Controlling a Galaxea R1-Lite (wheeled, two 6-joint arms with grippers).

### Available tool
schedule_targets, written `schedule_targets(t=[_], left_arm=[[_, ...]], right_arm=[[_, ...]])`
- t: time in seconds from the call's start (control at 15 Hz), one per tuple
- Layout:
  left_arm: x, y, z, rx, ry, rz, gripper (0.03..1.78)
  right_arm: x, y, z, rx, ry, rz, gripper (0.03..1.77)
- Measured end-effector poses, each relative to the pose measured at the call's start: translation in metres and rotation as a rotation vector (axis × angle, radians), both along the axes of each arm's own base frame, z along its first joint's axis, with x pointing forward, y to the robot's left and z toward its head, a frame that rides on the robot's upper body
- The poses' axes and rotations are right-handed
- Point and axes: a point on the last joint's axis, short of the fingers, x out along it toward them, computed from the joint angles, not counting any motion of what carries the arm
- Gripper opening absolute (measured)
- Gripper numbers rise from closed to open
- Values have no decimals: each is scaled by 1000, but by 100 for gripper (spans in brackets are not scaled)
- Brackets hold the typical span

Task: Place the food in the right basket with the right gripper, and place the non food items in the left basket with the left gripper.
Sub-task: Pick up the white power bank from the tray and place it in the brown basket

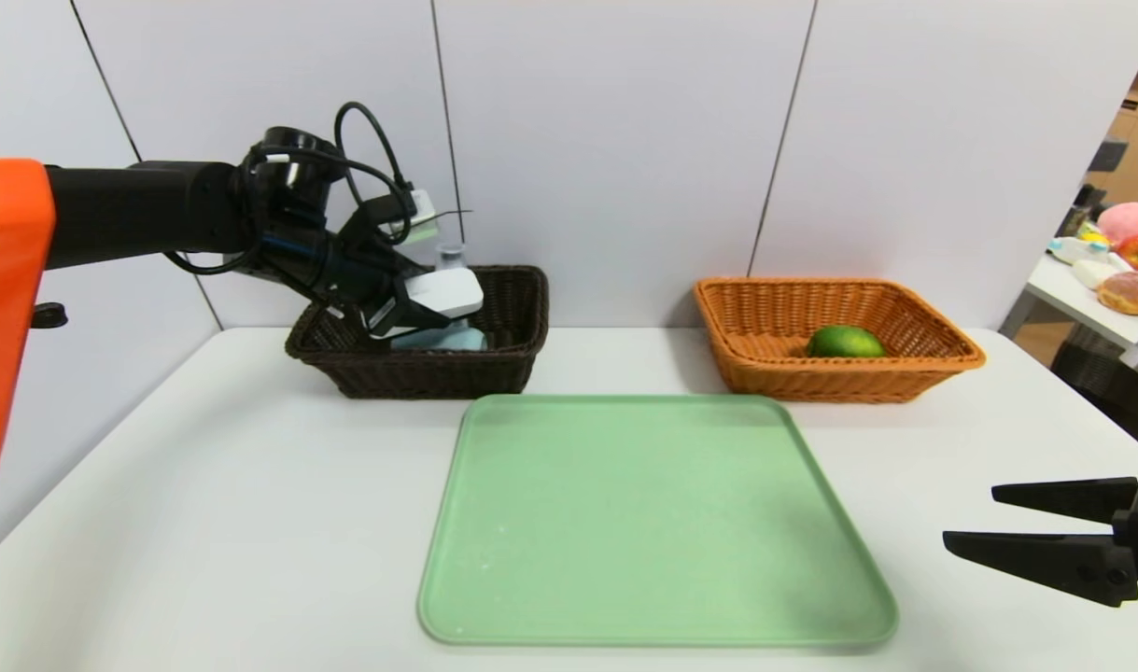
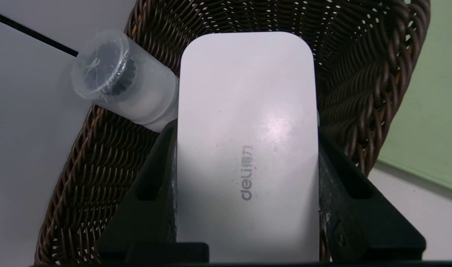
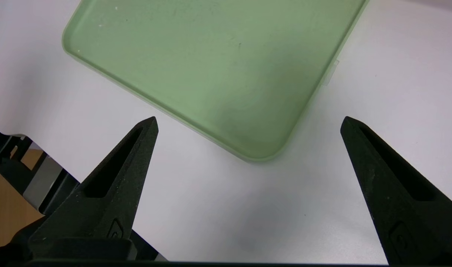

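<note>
Two grippers frame a white table [image 1: 204, 485]: at near right, the right gripper [image 1: 1007, 523] hangs parked, fingers spread wide with nothing between them, beside a bare green tray [image 1: 653, 523]. Farther back on the left, the left gripper [image 1: 428, 313] clamps a flat white case [image 2: 248, 148] over the dark brown basket [image 1: 494, 369], where a grey-blue cup [image 1: 438, 338] lies and a clear bottle [image 2: 125, 92] stands. At far right, a green lime [image 1: 844, 343] rests in the orange-tan basket [image 1: 914, 369].
</note>
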Motion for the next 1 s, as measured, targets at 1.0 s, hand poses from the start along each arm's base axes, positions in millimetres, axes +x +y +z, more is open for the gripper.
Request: schedule_targets(t=[1.0], left_arm=[[-40,7,52,-221,91,147,160]], right_arm=[[-1,0,5,2,-26,0,170]])
